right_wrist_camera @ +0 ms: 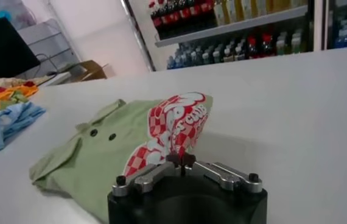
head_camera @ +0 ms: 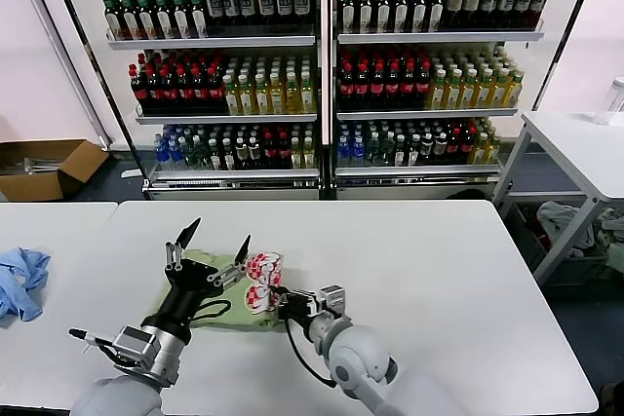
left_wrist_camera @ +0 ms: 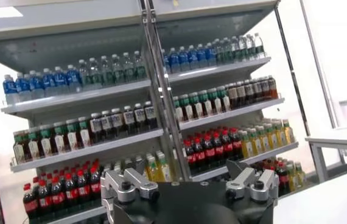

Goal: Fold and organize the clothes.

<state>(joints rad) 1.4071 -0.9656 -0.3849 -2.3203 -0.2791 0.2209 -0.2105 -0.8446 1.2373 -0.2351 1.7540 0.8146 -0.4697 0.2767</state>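
The clothes are one light green polo shirt lying partly folded near the front of the white table. Its collar and dark buttons show in the right wrist view. My right gripper is shut on the shirt's edge at the red-and-white checkered graphic, and that fabric stands pulled up above the jaws. In the head view the right gripper sits at the shirt's right side. My left gripper is open, fingers pointing level toward the shelves, raised over the shirt's left part and holding nothing.
A light blue cloth lies at the table's left edge, with orange and red cloth beyond it. Drink shelves stand behind the table. A cardboard box sits on the floor at left, a second table at right.
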